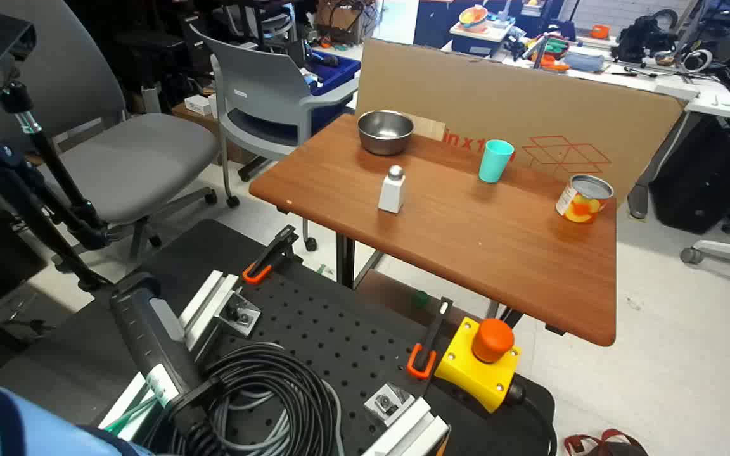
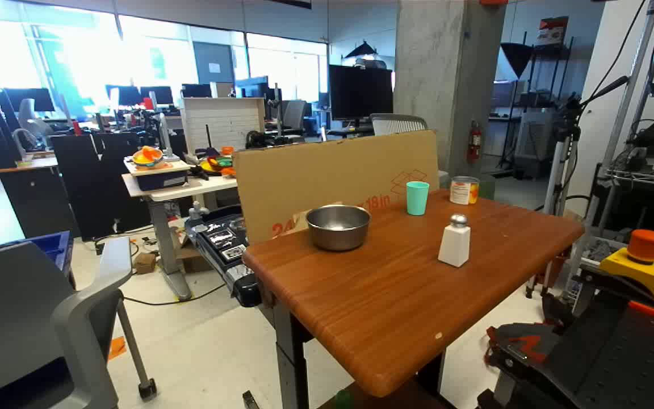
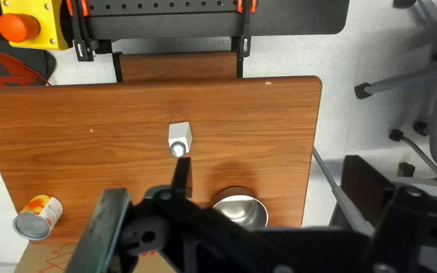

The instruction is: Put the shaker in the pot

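Parted wide and holding nothing, the gripper [image 3: 272, 178] hung above the table [image 3: 89, 159]. The shaker [image 2: 455, 244] stood upright on it, apart from the pot [image 2: 338, 236]. Reaching seemed the step in hand; the next move likely called for centring over the shaker, then lowering.

Wrist view looked steeply down on table [image 3: 135, 159]; both exterior views shared it, facing cardboard [image 1: 498, 101] across it from above.
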